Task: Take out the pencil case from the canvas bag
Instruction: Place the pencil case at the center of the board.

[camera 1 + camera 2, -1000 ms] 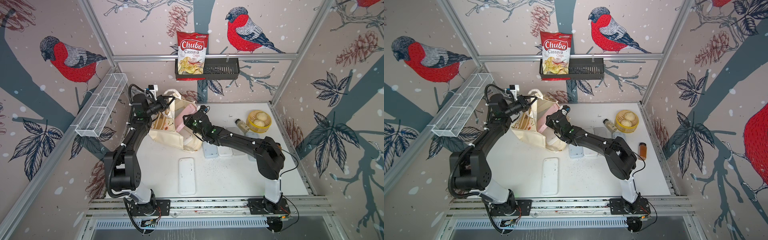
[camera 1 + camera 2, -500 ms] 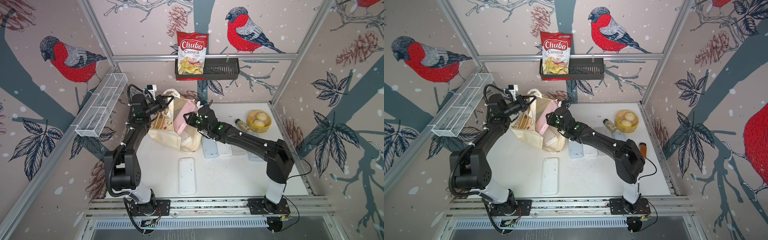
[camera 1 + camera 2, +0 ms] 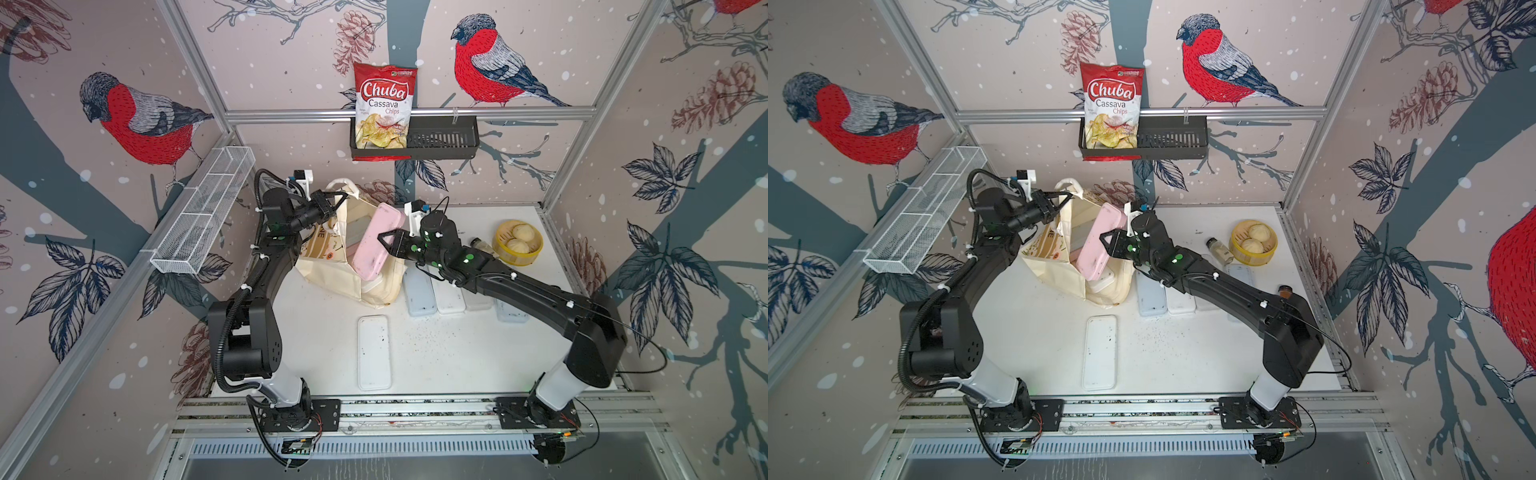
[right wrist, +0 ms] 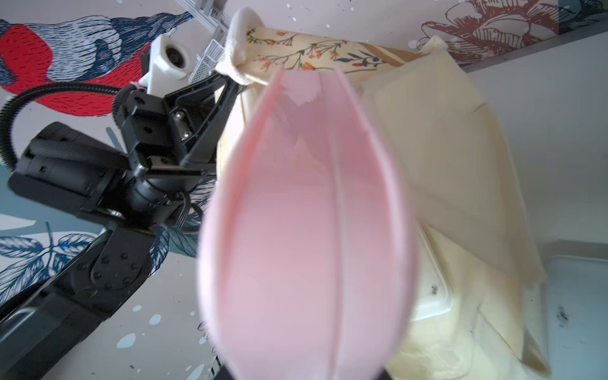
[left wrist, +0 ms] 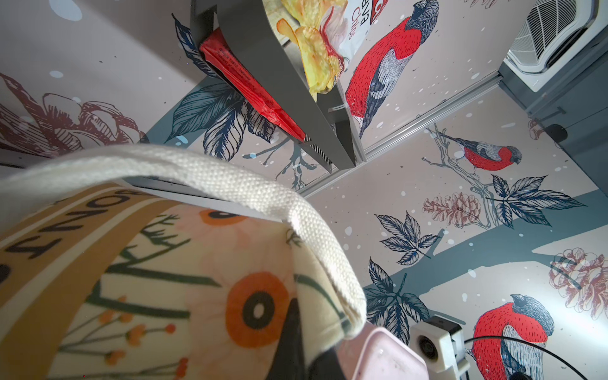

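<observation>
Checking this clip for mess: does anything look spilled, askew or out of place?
Dark specks are scattered on the white table beside the white pencil case, like spilled grit. The canvas bag slumps, hung by its handle from the shut left gripper; the pink pencil case in the right gripper is tilted. Both fit the extraction.

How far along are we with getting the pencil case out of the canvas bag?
Done: the left gripper is shut on the rim of the canvas bag by a handle, holding its mouth open. In hand: the right gripper is shut on the pink pencil case, raised and tilted, lower end at the bag's mouth. Left: draw it clear, then likely set it on the table.
</observation>
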Robot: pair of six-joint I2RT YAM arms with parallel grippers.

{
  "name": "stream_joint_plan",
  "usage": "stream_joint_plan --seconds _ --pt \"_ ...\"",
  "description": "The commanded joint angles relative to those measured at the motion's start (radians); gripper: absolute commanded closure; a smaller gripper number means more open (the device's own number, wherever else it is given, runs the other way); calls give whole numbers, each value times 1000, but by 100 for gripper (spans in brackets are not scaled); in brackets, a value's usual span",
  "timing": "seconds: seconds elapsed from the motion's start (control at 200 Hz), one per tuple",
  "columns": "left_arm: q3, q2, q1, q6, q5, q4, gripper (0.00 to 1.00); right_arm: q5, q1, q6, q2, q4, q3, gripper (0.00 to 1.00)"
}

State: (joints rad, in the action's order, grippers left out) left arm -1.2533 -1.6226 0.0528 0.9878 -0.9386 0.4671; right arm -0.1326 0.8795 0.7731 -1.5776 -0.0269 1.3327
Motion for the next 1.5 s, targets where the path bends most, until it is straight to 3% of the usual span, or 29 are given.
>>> stream_joint_plan --seconds 0.0,0.285,0.555,1.166,1.496 --pt "1 -5 2 17 -7 101 100 -33 3 -52 72 -61 -57 82" --pt "0 -8 1 12 -10 101 100 -114 2 -182 214 80 -141 82" --pt "-2 -8 1 9 -10 97 100 -144 -1 -223 320 232 -270 82" --pt "-5 -16 0 -11 -6 75 100 -255 1 -204 204 444 -363 81" --pt "-3 -22 -1 -12 -2 73 100 -326 7 -142 157 404 -429 80"
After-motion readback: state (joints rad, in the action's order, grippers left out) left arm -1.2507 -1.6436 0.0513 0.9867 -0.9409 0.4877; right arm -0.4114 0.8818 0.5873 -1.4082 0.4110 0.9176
